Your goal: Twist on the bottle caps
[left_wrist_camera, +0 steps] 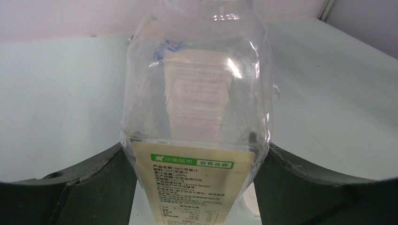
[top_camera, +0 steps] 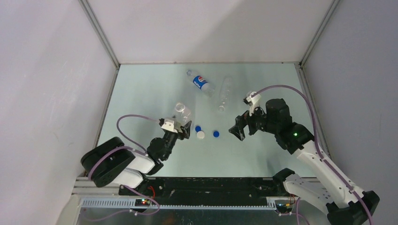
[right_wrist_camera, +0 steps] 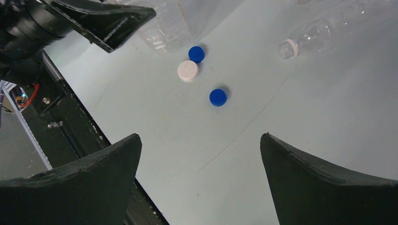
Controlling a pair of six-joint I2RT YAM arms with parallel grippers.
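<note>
1. three lids lie loose on the table (top_camera: 141,93): one blue cap (top_camera: 198,128), the white cap (top_camera: 201,135) just beside it, and the other blue cap (top_camera: 216,133) a little apart. none is on a bottle, so all three screwings look to be left.
2. the pepsi bottle (top_camera: 200,83) and the plain bottle (top_camera: 224,95) lie toward the far side, well apart from the lids.
3. the left gripper (left_wrist_camera: 196,147) is partly closed on the labelled bottle (left_wrist_camera: 197,93), near the white cap. its fingers touch both walls. how firm the hold is, i cannot tell.
4. the right gripper (right_wrist_camera: 199,140) is wide open and empty, over the table beside the other blue cap.
</note>
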